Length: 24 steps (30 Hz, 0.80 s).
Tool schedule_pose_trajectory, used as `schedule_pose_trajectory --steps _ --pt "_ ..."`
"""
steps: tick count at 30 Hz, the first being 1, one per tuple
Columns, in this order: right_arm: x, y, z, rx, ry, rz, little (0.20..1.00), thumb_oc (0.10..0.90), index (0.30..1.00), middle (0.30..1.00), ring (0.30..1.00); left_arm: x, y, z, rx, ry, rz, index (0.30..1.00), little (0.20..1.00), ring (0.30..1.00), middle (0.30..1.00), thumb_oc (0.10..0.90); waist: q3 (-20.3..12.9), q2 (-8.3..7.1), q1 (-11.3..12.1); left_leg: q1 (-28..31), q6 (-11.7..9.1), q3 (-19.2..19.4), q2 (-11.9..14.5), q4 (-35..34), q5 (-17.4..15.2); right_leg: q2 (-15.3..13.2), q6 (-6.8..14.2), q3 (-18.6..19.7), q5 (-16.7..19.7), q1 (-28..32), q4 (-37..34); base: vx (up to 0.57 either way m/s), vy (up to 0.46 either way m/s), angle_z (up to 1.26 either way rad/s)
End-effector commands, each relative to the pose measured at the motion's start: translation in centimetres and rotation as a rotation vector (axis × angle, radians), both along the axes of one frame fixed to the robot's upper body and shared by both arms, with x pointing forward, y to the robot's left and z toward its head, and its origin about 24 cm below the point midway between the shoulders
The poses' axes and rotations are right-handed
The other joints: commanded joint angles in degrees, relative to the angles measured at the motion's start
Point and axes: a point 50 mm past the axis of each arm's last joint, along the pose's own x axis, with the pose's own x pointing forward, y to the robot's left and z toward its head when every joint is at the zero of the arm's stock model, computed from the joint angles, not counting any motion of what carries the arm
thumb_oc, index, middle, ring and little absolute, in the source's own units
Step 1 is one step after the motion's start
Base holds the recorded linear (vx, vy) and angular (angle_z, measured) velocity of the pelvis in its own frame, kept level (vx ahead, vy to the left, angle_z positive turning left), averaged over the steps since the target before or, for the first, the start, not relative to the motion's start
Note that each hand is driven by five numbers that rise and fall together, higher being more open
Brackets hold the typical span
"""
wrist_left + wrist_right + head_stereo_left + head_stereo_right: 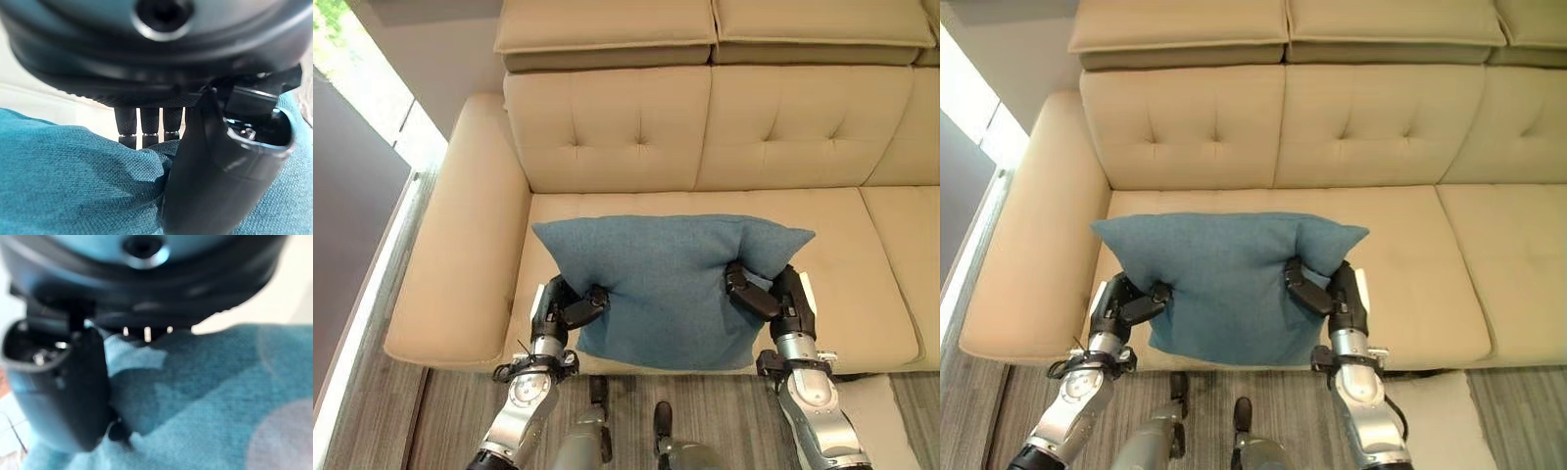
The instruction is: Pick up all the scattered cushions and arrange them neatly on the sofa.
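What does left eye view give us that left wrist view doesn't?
Left eye alone: the beige sofa with its tufted backrest, the armrest, the floor, and the right robot hand pinching the cushion's other side.
Left wrist alone: a close look at the left robot hand's fingers going behind the fabric while the thumb presses on the front.
Both: the blue cushion gripped by the left robot hand.

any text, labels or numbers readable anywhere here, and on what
None: no word, label, number or sign can be read.
The blue cushion, pinched by the left hand and right hand, is plain cloth.
The beige sofa bears no tag or print.
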Motion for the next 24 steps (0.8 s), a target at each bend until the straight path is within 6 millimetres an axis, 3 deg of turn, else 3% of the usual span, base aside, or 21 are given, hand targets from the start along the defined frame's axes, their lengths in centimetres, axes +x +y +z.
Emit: schedule_pose_trajectory --steps 1,5,6,9,13,14,15,24 --pt "0.7 4.2 6.3 0.074 -0.36 0.191 0.3 0.4 0.3 0.3 0.3 1.4 -3.2 7.3 -0.021 -0.382 -0.212 0.3 0.3 0.3 0.3 0.4 -6.6 -3.81 1.4 0.0 -0.9 0.8 -2.8 4.1 -9.1 -5.1 5.6 1.6 -7.3 2.4 6.4 0.17 0.196 -0.26" --pt "0.9 4.9 6.4 0.079 -0.36 0.219 0.3 0.4 0.3 0.3 0.3 1.4 -2.6 7.5 -0.001 -0.388 -0.196 0.3 0.3 0.3 0.3 0.4 -6.4 -3.97 1.7 2.1 0.9 2.2 -3.2 4.4 -10.7 -7.2 7.7 2.1 -5.6 -0.9 14.8 0.12 0.175 -0.17" --pt "0.9 5.1 6.4 0.088 -0.355 0.232 0.3 0.4 0.3 0.3 0.3 1.4 -2.2 7.7 0.016 -0.397 -0.185 0.3 0.3 0.3 0.3 0.4 -5.7 -3.95 1.4 3.2 1.9 2.7 -3.2 4.4 -11.3 -7.7 8.5 2.6 -3.5 -3.7 21.0 0.07 0.145 -0.14" --pt "0.9 5.3 6.4 0.107 -0.363 0.233 0.3 0.4 0.3 0.3 0.3 1.5 -2.0 8.3 0.046 -0.43 -0.173 0.3 0.3 0.3 0.3 0.4 -4.6 -3.53 1.0 4.0 2.4 2.3 -2.9 4.0 -11.8 -7.4 8.4 2.5 -2.6 -8.1 25.4 0.06 0.101 -0.01" --pt "1.1 5.2 6.4 0.098 -0.366 0.229 0.3 0.4 0.3 0.3 0.3 1.8 -2.1 8.6 0.029 -0.445 -0.163 0.3 0.3 0.3 0.3 0.4 -4.3 -3.99 0.6 4.6 1.9 1.6 -3.2 3.1 -12.2 -6.8 7.4 1.7 -3.1 -9.6 16.8 0.07 -0.043 0.1" --pt "1.3 5.1 6.5 0.083 -0.367 0.226 0.3 0.4 0.3 0.3 0.3 2.0 -2.3 8.9 0.017 -0.456 -0.17 0.3 0.3 0.3 0.3 0.4 -4.2 -4.79 0.7 4.4 1.4 1.3 -3.8 3.1 -12.5 -7.3 7.2 0.3 -2.2 -9.4 9.2 0.08 -0.117 0.02" --pt "1.4 4.9 6.6 0.07 -0.377 0.209 0.3 0.4 0.3 0.3 0.3 2.0 -2.1 9.0 0.024 -0.465 -0.155 0.3 0.3 0.3 0.3 0.4 -4.3 -4.92 0.7 4.4 1.2 1.2 -3.6 3.0 -12.5 -7.7 7.8 -0.5 -1.4 -8.7 7.5 0.12 -0.153 -0.05" --pt "2.5 4.9 7.1 -0.015 -0.38 0.193 0.3 0.4 0.3 0.3 0.3 2.4 -2.4 9.1 0.041 -0.474 -0.136 0.3 0.3 0.3 0.3 0.4 -6.5 -4.64 1.1 6.9 -0.5 1.0 -2.7 -1.2 -11.4 -5.8 6.4 -2.3 -0.4 -4.5 1.0 0.11 -0.1 0.05"
